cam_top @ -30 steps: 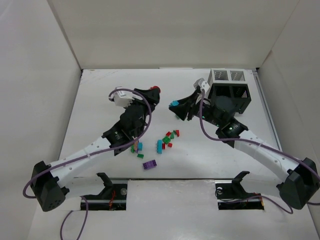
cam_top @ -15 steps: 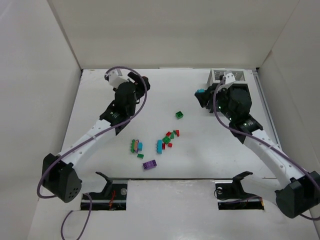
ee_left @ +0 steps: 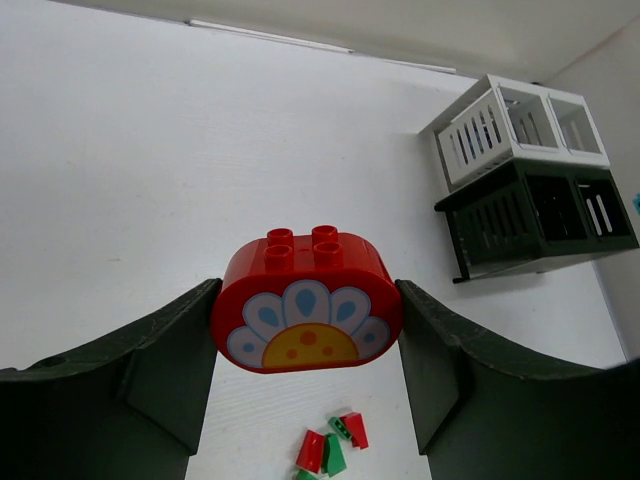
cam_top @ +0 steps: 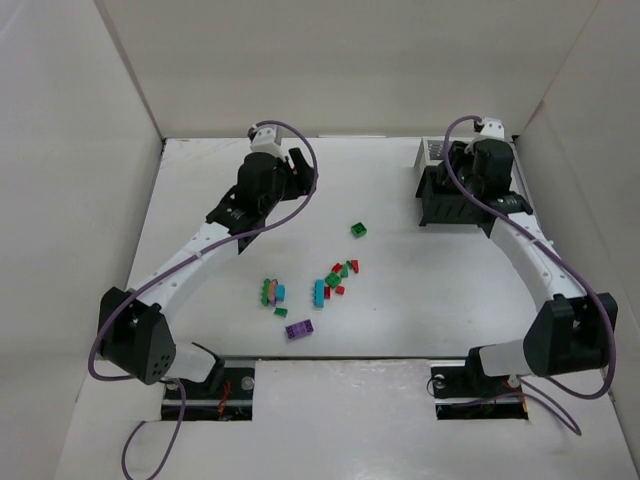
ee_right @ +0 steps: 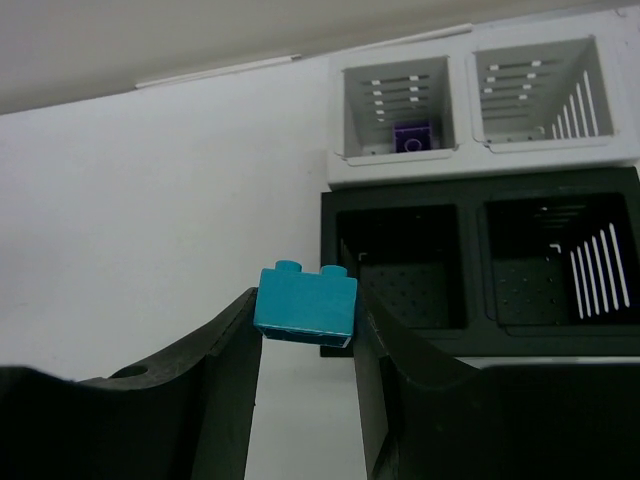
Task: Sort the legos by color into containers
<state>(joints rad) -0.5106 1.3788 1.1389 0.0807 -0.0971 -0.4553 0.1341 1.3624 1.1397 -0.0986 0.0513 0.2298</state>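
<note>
My left gripper [ee_left: 307,305] is shut on a rounded red lego [ee_left: 307,270] with a flower print, held high over the back left of the table [cam_top: 200,200]. My right gripper [ee_right: 305,310] is shut on a teal lego [ee_right: 305,298], held just before the near-left black bin [ee_right: 405,270] of the containers [cam_top: 445,205]. A purple lego [ee_right: 410,137] lies in the left white bin [ee_right: 395,105]. The other bins look empty. Loose legos [cam_top: 338,276] in red, green, teal and purple lie mid-table.
A single green brick [cam_top: 358,229] lies apart from the pile. A purple brick [cam_top: 298,328] sits near the front edge. White walls enclose the table on three sides, and the containers stand close to the right wall [cam_top: 570,180].
The right arm has left the middle of the table. The left one has turned its wrist and dipped a little with the red brick. The right one has carried the teal brick right, up to the containers.
</note>
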